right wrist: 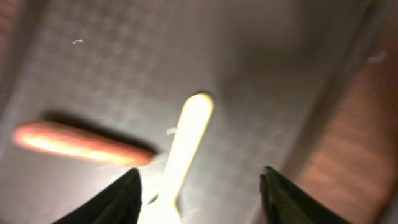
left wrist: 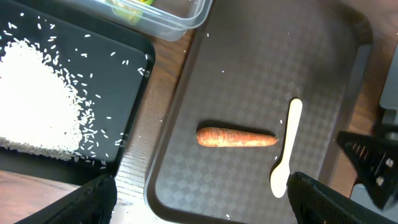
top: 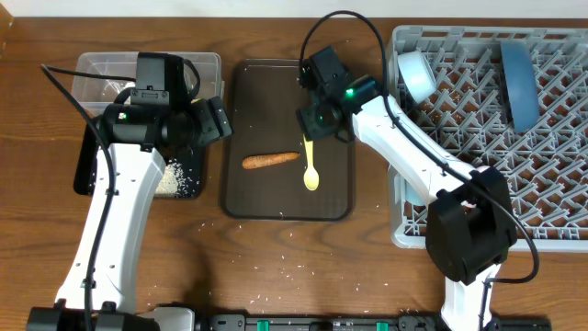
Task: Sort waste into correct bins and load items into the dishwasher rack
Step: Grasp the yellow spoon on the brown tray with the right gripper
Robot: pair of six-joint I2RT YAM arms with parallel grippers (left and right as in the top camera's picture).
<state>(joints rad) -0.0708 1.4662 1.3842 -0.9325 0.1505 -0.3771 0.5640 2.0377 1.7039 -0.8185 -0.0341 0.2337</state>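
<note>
Yellow spoon [top: 310, 167] sits by the right edge of the brown tray [top: 276, 198], long axis running far-to-near, handle end straight under the right tool [right wrist: 199, 177], whose jaws straddle it partly spread and holding nothing, so that arm's way closer than the left.

This looks like a robotics lab staged as a dishwashing station, not a lived-in kitchen. A wood-grain bench [top: 303, 267] carries a dark brown serving tray [top: 266, 198]. Right of that tray stands a grey dishwasher rack [top: 551, 184]; left of it sit a clear box [top: 101, 69] and a black tray [top: 83, 175]. 2 white robot arms, the left arm [top: 110, 221] and the right arm [top: 404, 138], trail black cables on either side of the serving tray.
</note>
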